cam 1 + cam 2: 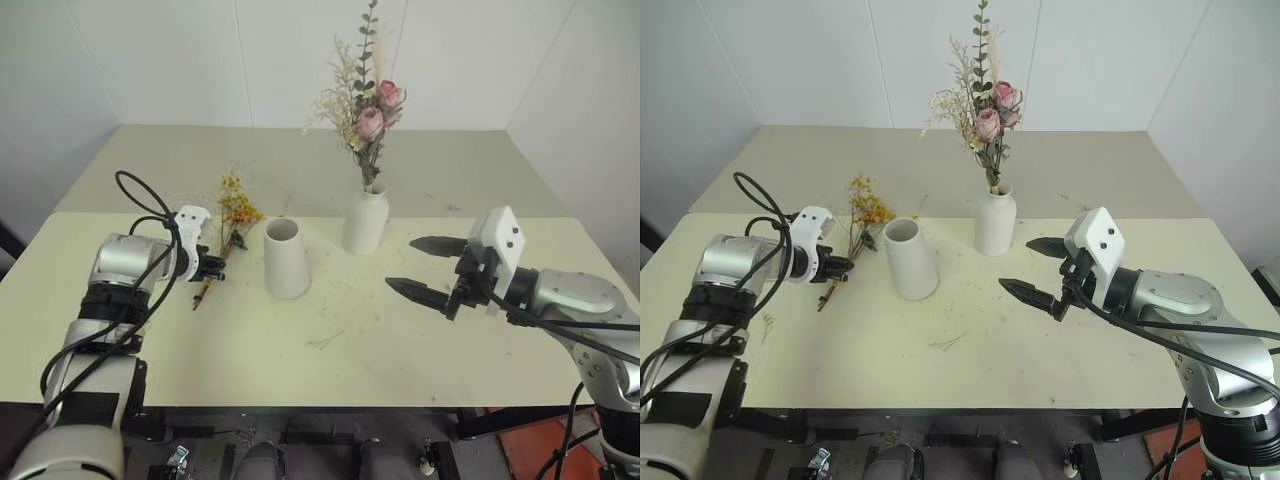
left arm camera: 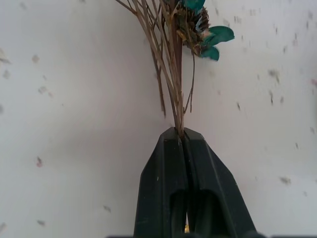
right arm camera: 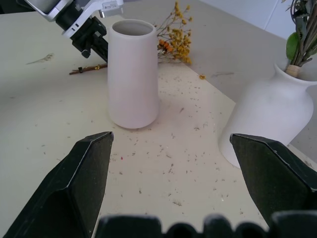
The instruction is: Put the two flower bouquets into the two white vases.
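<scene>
Your dried spray of yellow-orange blossoms (image 1: 233, 214) is lying flat on the cream table (image 1: 420, 340), its blossoms pointing toward twelve o'clock and its thin brown stems trailing back toward seven o'clock. You are looking at the left gripper (image 1: 212, 267) pinching those stems: its two black fingers are pressed together, and the left wrist view is showing the bundle of stems (image 2: 174, 94) running straight out from between the closed tips. The spray is still touching the table.

Just beside it, at three o'clock from the blossoms, the cone vase (image 1: 286, 258) is standing upright with its wide mouth empty. At two o'clock from that cone, the bottle-shaped vase (image 1: 365, 220) is standing upright too, and the bouquet of pink roses (image 1: 372, 118), cream sprigs and green leaves is already sitting in its narrow neck, rising tall above it.

Your right gripper (image 1: 427, 268) is hovering over the table at about four o'clock from the bottle vase, well apart from both vases. Its fingers are spread wide and are holding nothing; the right wrist view is framing the cone vase and the bottle vase between them.

Small dry crumbs (image 3: 195, 131) are lying scattered on the table around the vases.
</scene>
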`<move>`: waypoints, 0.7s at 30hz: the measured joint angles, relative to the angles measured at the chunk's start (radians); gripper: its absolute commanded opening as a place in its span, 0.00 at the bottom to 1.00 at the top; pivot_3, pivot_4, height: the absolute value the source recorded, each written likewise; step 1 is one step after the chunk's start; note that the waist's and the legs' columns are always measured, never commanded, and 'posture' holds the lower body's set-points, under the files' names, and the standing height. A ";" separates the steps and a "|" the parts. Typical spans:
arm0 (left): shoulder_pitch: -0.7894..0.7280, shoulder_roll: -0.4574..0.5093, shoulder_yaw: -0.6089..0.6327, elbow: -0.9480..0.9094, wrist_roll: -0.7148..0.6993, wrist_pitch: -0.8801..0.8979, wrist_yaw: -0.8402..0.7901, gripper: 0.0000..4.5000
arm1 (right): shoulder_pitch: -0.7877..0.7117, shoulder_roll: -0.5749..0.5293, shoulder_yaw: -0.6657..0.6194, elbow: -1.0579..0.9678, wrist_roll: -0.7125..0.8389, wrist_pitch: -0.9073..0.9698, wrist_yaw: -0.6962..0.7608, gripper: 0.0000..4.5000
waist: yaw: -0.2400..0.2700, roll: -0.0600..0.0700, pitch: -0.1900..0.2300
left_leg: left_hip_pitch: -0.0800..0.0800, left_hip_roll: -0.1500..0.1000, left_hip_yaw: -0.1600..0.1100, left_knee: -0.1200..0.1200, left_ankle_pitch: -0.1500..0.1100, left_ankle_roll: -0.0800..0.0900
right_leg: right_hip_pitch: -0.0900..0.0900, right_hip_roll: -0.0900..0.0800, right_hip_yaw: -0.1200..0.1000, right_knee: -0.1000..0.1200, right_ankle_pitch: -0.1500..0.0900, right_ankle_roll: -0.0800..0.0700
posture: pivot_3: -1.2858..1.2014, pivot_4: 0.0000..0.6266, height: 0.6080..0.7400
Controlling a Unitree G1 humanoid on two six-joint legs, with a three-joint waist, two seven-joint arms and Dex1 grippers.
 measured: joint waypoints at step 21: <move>-0.172 -0.223 0.518 0.128 -0.573 -0.661 -0.433 0.00 | 0.113 -0.006 -0.065 -0.057 0.038 -0.015 0.013 1.00 | 0.005 -0.003 0.000 | 0.001 -0.004 -0.002 0.002 0.000 0.000 | 0.004 -0.004 -0.002 -0.001 0.000 0.002 | 0.52 0.24 1.00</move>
